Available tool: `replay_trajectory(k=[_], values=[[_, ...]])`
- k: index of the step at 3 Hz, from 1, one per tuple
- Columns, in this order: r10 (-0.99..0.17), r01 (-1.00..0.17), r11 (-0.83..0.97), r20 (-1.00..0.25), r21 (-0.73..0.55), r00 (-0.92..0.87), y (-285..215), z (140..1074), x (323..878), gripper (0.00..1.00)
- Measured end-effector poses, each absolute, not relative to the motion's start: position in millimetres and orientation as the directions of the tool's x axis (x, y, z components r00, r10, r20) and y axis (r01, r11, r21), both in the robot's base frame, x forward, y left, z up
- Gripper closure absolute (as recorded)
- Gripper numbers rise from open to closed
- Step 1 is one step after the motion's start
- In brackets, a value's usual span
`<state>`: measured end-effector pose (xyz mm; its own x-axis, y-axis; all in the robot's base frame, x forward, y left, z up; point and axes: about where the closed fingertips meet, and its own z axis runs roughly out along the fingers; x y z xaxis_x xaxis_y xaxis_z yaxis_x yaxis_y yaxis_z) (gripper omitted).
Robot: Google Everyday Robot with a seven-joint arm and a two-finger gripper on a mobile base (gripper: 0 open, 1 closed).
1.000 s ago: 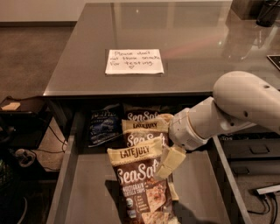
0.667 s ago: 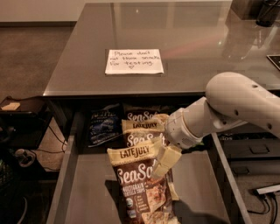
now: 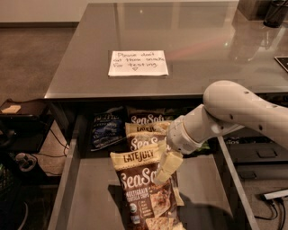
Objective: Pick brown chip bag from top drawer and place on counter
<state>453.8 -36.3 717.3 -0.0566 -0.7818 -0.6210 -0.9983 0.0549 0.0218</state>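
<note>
The top drawer (image 3: pixel 85 197) is pulled open below the counter (image 3: pixel 193 49), which bears a white handwritten note (image 3: pixel 137 63). A brown chip bag (image 3: pixel 146 195) marked "LATE JULY" and "Sea Salt" stands upright over the middle of the drawer. My gripper (image 3: pixel 167 165) comes in from the right and is open around the bag's upper right edge; one cream finger (image 3: pixel 170 162) lies across its front. Two more brown bags (image 3: pixel 143 134) lie behind it at the back of the drawer, partly hidden.
A dark blue bag (image 3: pixel 107 130) lies at the drawer's back left. Dark containers (image 3: pixel 270 11) stand at the counter's far right corner. A low black shelf with cables (image 3: pixel 18 134) is on the floor to the left. More cabinet drawers (image 3: pixel 261 155) are to the right.
My arm has shifted slightly to the left. The front brown bag stays in almost the same place.
</note>
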Motion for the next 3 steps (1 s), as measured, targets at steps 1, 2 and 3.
replay_trajectory(k=[1, 2, 3], values=[[-0.775, -0.997, 0.046, -0.628, 0.056, -0.071, -33.4, 702.3, 454.8, 0.0], [-0.761, -0.996, 0.035, -0.645, 0.077, -0.077, -30.1, 696.4, 453.7, 0.19], [-0.744, -0.995, 0.04, -0.662, 0.087, -0.088, -29.2, 700.5, 452.1, 0.43]])
